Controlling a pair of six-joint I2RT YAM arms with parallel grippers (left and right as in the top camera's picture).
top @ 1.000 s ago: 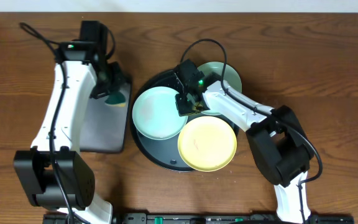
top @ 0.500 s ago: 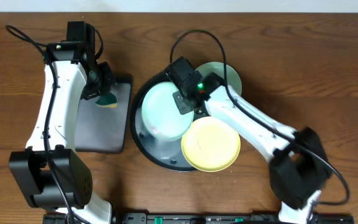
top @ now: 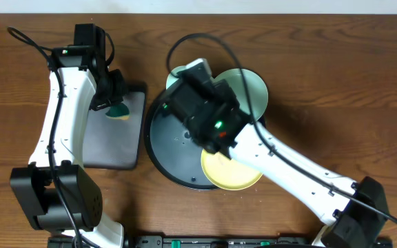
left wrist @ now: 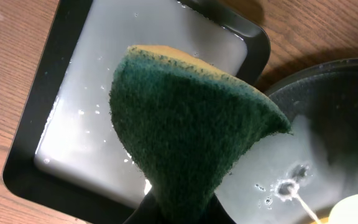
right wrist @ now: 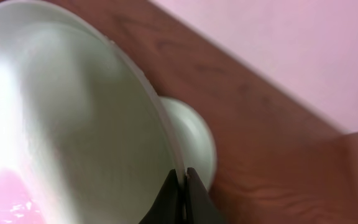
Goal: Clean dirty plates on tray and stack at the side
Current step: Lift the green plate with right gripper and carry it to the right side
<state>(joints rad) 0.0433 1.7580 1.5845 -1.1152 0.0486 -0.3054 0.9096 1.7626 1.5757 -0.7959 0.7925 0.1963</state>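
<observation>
Your right gripper [right wrist: 180, 186] is pinched almost shut on the rim of a mint plate [right wrist: 61, 124], one finger on each face. The plate hangs tilted on edge in the air over the back edge of the round tray [top: 167, 148] rather than lying in it. Holding it by the rim leaves the whole face free for wiping, I'd judge. Your left gripper [left wrist: 182, 214] is closed around the base of the sponge [left wrist: 185, 130], green scouring side outward. It holds the sponge over the rectangular tray [left wrist: 260, 46], whose floor looks wet, probably so drips fall there and not on the table. The two arms are well apart, so plate and sponge need bringing together next. The yellow plate [top: 229, 172] lies at the round tray's front right and the second mint plate [top: 252, 86] at its back right, both waiting. Nothing is stacked at the side yet
</observation>
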